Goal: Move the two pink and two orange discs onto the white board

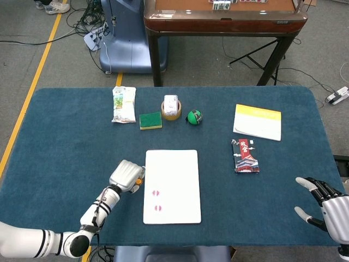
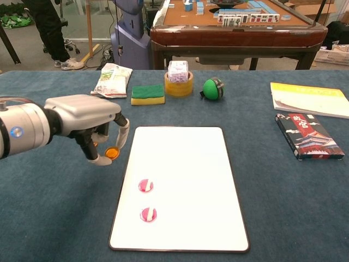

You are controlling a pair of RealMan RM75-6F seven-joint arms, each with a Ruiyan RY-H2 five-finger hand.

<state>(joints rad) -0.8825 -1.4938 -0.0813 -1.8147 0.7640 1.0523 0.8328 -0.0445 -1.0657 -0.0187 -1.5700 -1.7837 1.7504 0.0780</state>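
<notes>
My left hand hovers just left of the white board and pinches an orange disc between thumb and a finger. The disc hangs close to the board's left edge, above the cloth. A second orange disc shows only as a sliver behind the fingers; the head view hides it. Two pink discs lie on the board's lower left part, also in the head view. My right hand hovers open at the table's near right corner.
Along the far side stand a snack bag, a green sponge, a tape roll with a small box and a green ball. A yellow-white booklet and a dark card pack lie to the right of the board.
</notes>
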